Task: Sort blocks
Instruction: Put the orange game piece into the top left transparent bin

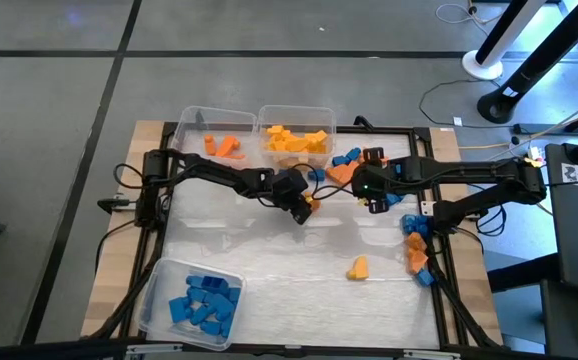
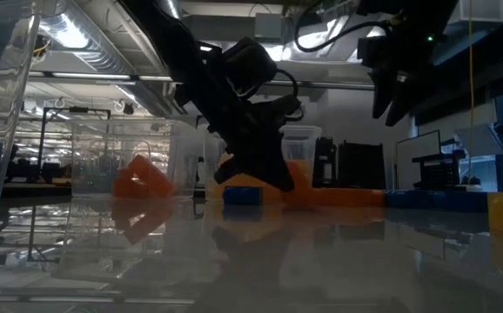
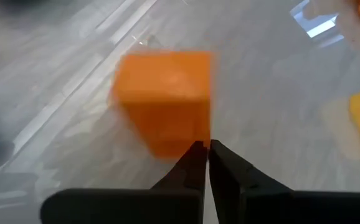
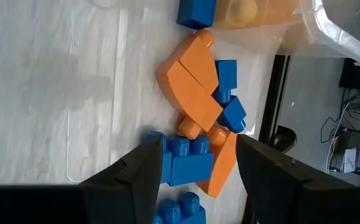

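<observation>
I'm seeing the left gripper (image 3: pixel 206 152) sitting pinched fully together at centre frame, holding nothing, its tips just short of an orange block (image 3: pixel 164 99) lying on the table (image 1: pixel 269 250). The right gripper (image 4: pixel 198 162) is hanging half open above a blue block (image 4: pixel 186 163) among orange ones, gripping nothing.

Low view dim, backlit by ceiling strip lights (image 2: pixel 69 35) upper left; left wrist view's orange plastic block (image 3: pixel 164 99) motion-blurred.
</observation>
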`<action>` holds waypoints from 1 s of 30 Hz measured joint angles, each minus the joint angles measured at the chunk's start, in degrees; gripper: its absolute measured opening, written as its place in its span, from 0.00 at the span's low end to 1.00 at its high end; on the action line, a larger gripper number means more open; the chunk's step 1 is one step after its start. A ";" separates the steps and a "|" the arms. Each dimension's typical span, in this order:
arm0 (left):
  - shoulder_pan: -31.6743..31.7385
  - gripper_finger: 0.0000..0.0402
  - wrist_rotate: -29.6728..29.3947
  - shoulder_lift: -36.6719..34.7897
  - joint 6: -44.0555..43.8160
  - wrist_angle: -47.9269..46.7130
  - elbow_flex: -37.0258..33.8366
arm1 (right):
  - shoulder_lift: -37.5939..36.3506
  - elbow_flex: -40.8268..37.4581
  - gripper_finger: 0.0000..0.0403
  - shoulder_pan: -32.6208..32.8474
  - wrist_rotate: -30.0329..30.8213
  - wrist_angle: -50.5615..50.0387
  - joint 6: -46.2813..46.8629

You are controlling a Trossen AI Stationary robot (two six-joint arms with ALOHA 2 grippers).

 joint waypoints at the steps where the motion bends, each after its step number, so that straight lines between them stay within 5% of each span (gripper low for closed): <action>1: -0.08 0.01 0.00 0.00 0.37 -0.01 -0.07 | 0.00 0.00 0.50 0.00 0.00 0.08 0.02; 11: -1.27 0.00 0.00 -1.01 3.22 1.26 -0.07 | 0.01 0.00 0.50 -0.02 -0.08 1.11 0.16; 17: -1.25 0.00 -0.03 -4.78 5.69 0.80 -0.07 | 0.01 0.00 0.50 0.00 -7.93 0.92 1.92; 22: -1.25 0.00 -0.28 -10.82 8.14 -1.63 -0.04 | 0.01 0.00 0.50 0.02 -15.67 0.90 1.93; 30: -1.03 0.00 -8.93 -24.98 14.11 -13.45 -0.02 | 0.01 0.00 0.50 3.50 -14.82 0.96 3.39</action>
